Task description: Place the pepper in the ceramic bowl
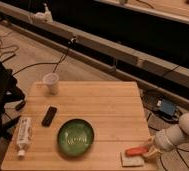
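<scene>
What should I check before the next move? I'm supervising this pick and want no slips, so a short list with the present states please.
1. Pepper located: ok, at the table's front right corner, by the far edge of the sponge.
2. Tool at the pepper: ok, at its right end, beside the table's right edge.
3. Tool holding the pepper: cannot tell.
4. Ceramic bowl ready: ok, upright, nothing in it, left of the pepper.
5. Pepper in the bowl: not ok, not yet done.
</scene>
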